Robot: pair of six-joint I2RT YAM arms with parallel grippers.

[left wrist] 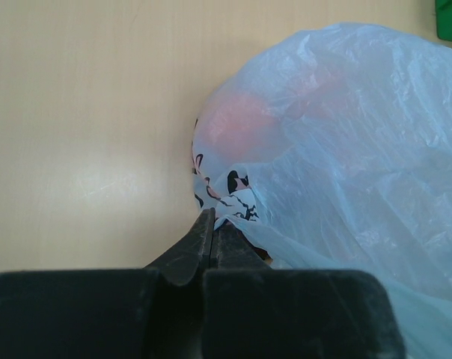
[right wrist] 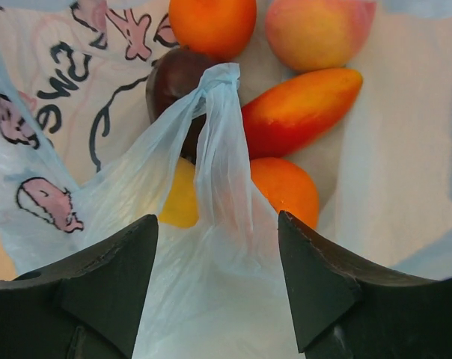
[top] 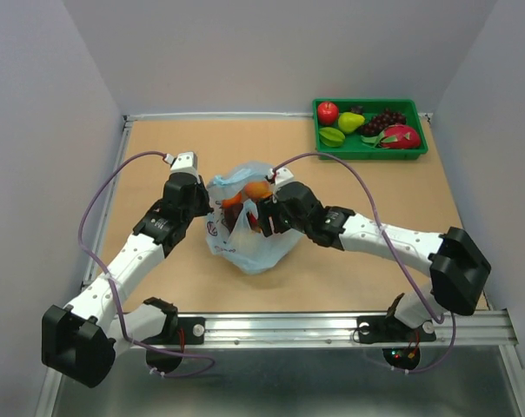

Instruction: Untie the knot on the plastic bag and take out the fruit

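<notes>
- My left gripper is pinched tight on a fold of the plastic bag, right beside its printed patch.
- My right gripper stands wide, one finger on either side of a twisted handle strand of the bag.
- The bag sits mid-table between both arms.
- Fruit shows inside it: orange, red-yellow and dark pieces.
- A green tray of other fruit lies in the far right corner, well apart.

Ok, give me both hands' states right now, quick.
Left hand: closed, pinching the plastic bag.
Right hand: open, astride a twisted strip of the bag, not gripping it.
</notes>
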